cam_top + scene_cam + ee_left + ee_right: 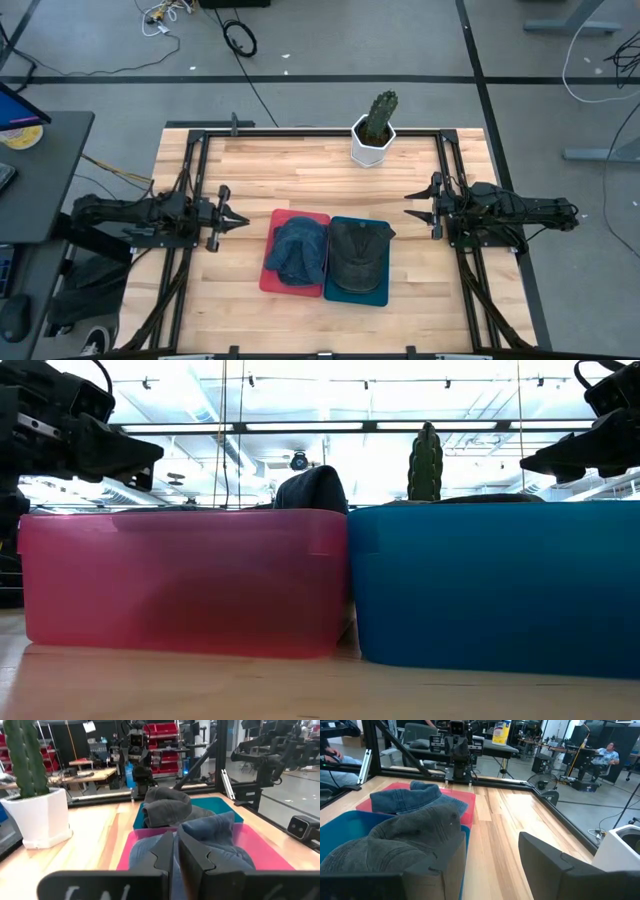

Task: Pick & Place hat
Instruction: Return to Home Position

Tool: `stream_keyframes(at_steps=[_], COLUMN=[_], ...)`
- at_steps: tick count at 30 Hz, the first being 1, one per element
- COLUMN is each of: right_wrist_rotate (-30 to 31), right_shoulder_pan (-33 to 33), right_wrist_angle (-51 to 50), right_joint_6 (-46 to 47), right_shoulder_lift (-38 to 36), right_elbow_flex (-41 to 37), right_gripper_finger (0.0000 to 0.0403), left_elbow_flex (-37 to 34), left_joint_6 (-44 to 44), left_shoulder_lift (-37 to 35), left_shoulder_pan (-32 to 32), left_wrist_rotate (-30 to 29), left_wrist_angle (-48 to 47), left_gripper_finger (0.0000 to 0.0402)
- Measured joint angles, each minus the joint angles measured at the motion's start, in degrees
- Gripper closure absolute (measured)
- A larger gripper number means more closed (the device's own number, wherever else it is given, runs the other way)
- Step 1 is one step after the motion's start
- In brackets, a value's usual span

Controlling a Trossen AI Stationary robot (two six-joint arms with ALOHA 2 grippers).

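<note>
A blue denim hat lies crumpled in a red bin. Beside it, a dark grey cap lies in a blue bin. The bins stand side by side at the table's middle. My left gripper hovers left of the red bin, shut and pointing at it; in its wrist view the denim hat sits just ahead. My right gripper hovers right of the blue bin, open; its wrist view looks over the grey cap. Neither gripper touches anything.
A cactus in a white pot stands near the table's far edge, behind the bins. Black frame rails run along the table's left and right sides. Bare wood lies between each gripper and the bins and along the near edge.
</note>
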Motion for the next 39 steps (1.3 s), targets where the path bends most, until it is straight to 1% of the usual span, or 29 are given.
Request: stream_keyframes(at_steps=[9, 39], right_wrist_rotate=[0.00, 0.00], right_shoulder_pan=[0.01, 0.02], right_wrist_angle=[0.00, 0.00], right_joint_6=[0.00, 0.01], right_shoulder_lift=[0.00, 0.00], right_elbow_flex=[0.00, 0.00], right_gripper_finger=[0.0215, 0.0215], left_elbow_flex=[-0.05, -0.05], left_joint_6=[-0.40, -0.40], left_shoulder_lift=[0.44, 0.44], left_shoulder_pan=[0.01, 0.01], left_wrist_rotate=[0.41, 0.13], left_wrist_angle=[2.84, 3.55], left_gripper_finger=[0.0371, 0.0371])
